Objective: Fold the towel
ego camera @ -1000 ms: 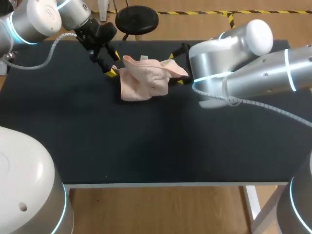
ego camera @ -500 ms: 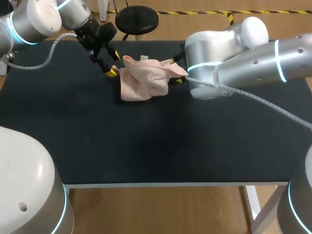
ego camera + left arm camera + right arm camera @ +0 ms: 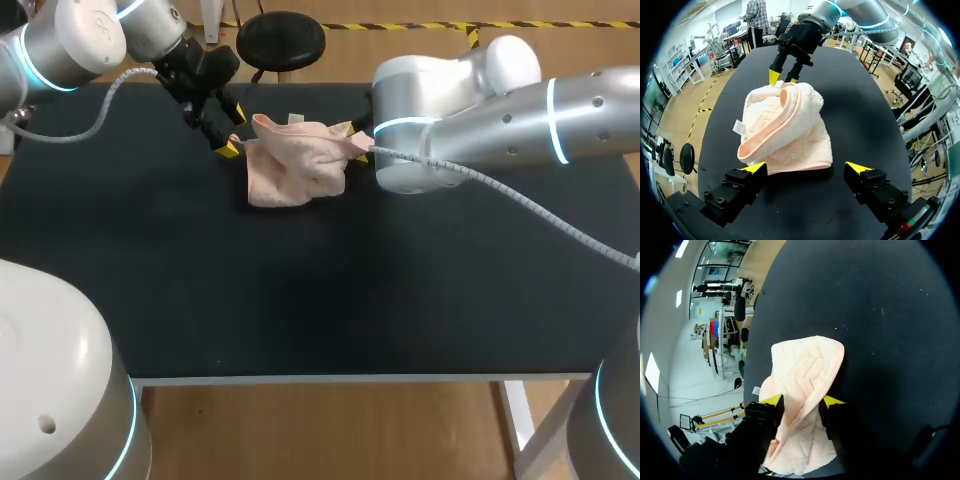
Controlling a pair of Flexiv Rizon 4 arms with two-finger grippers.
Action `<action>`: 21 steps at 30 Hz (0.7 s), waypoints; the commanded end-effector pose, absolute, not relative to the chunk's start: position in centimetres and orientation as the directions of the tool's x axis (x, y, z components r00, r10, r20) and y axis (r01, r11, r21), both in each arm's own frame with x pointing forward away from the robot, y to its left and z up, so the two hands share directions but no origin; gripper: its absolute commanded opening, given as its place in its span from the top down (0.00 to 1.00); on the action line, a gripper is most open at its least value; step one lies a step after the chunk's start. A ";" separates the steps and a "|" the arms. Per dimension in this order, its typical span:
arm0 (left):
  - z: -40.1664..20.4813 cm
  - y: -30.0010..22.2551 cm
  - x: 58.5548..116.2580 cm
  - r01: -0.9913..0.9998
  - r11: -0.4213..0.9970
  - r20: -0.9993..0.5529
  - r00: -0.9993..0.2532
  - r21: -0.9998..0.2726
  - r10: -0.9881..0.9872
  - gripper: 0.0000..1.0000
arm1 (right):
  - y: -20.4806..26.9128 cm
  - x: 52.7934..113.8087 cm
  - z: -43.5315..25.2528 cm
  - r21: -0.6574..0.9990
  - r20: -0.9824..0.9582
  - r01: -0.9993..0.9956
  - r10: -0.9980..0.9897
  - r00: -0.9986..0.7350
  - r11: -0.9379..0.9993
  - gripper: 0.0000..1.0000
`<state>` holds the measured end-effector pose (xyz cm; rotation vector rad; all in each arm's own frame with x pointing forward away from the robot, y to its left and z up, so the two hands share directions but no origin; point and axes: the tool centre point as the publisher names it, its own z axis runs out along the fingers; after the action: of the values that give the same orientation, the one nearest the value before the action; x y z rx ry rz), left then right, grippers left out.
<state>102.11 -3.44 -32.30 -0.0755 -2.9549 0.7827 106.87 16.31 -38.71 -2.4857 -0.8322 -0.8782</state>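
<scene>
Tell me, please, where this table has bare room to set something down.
The wide stretch of table between the towel and the near edge is bare. It is crowded at the far edge, where the left gripper and right gripper flank the towel.

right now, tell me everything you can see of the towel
The towel is pale peach, soft terry-like cloth with a zigzag texture and a small white tag at one edge. It lies crumpled and partly doubled over on the far half of the black table, with one flap raised. The right claw pinches that raised edge between both fingers. The left claw is open at the opposite edge, one tip close by it; I cannot tell whether it touches.
</scene>
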 end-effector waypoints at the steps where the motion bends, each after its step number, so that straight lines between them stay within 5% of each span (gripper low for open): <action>1: -32.4 -3.4 102.1 0.027 0.866 0.067 -0.995 -0.499 0.070 0.00 | 16.3 106.6 -38.6 -0.124 0.678 0.646 0.412 0.609 -0.753 1.00; 10: -32.4 -3.4 102.1 0.027 0.866 0.067 -0.995 -0.499 0.070 0.00 | 17.2 106.6 -37.2 -0.053 0.694 0.747 0.514 0.505 -0.663 1.00; 21: -32.4 -3.4 102.1 0.027 0.866 0.067 -0.995 -0.499 0.070 0.00 | 20.6 107.7 -33.1 0.162 0.666 0.928 0.731 0.148 -0.336 1.00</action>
<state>102.11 -3.43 -32.29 -0.0754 -2.9549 0.7827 106.81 20.36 -34.55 -2.2387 -1.4375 -1.1003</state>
